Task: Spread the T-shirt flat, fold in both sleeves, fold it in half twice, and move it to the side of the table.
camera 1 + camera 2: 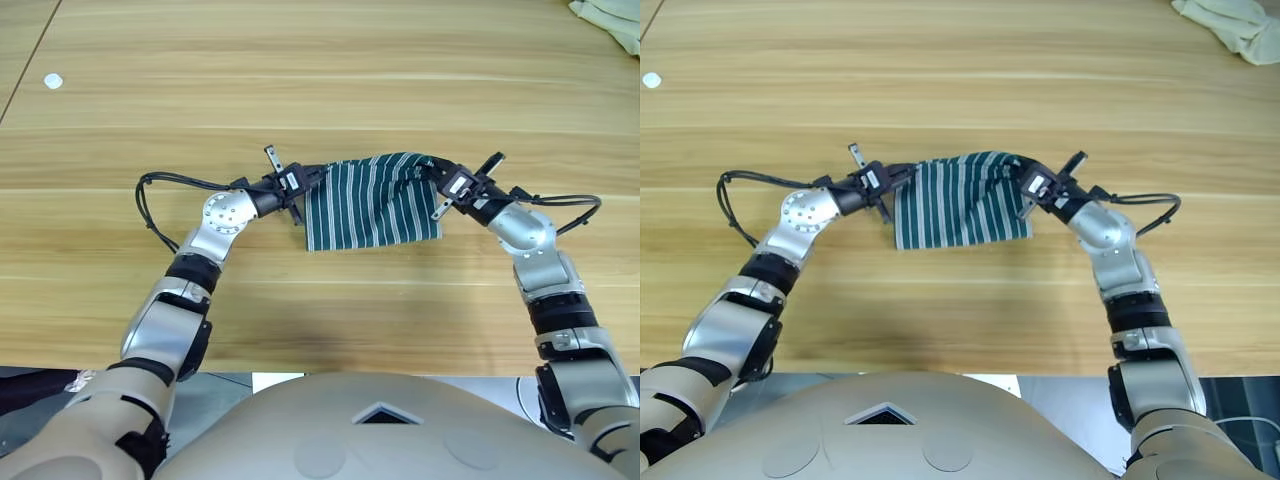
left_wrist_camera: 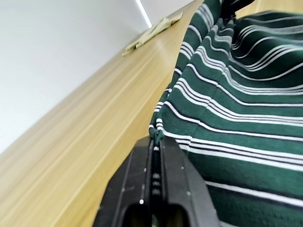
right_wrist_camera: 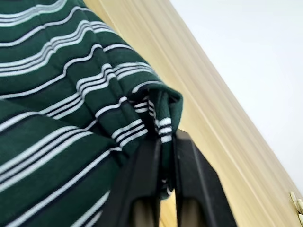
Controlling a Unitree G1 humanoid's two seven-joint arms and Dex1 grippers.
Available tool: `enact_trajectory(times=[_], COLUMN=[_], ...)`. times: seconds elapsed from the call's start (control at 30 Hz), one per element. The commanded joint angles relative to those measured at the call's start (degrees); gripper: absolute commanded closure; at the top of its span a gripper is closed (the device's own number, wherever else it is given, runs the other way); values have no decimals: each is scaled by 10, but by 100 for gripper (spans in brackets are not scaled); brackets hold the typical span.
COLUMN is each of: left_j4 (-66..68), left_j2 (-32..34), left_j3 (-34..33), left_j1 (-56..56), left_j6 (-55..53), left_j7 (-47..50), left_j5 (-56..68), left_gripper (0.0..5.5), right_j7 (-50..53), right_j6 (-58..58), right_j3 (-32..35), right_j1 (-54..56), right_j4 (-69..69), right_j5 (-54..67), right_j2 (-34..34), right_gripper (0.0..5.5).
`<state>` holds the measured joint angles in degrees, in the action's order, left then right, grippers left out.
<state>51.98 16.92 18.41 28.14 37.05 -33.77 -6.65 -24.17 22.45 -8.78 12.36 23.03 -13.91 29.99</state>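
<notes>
The T-shirt is soft, matt knitted cloth, the table smooth wood with a faint sheen, the left gripper and right gripper matt black plastic, and the crumpled cloth at one o'clock looks matt.

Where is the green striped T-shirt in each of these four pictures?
Left eye: T-shirt mid-table, held between left gripper and right gripper.
Right eye: T-shirt, same spot.
Left wrist: T-shirt pinched in that gripper.
Right wrist: T-shirt pinched likewise.
Landmark: beige cloth at the far table edge.
</notes>
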Motion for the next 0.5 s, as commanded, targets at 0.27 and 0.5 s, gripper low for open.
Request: enact_trajectory(times=[0.27,0.5], left_j4=[147,110], left_j2=[-42,6], left_j3=[-56,-41], left_j1=[98,101], left_j6=[-12,61], left_j7=[106,293], left_j5=[-18,-115], left_gripper=[324,301], right_j7=[71,66], right_j6=[24,6], right_j3=[-19,-15], right_j1=[80,-124], right_j4=[113,-218], right_j5=[-42,-85], right_j2=[-32,11], right_gripper=[299,263])
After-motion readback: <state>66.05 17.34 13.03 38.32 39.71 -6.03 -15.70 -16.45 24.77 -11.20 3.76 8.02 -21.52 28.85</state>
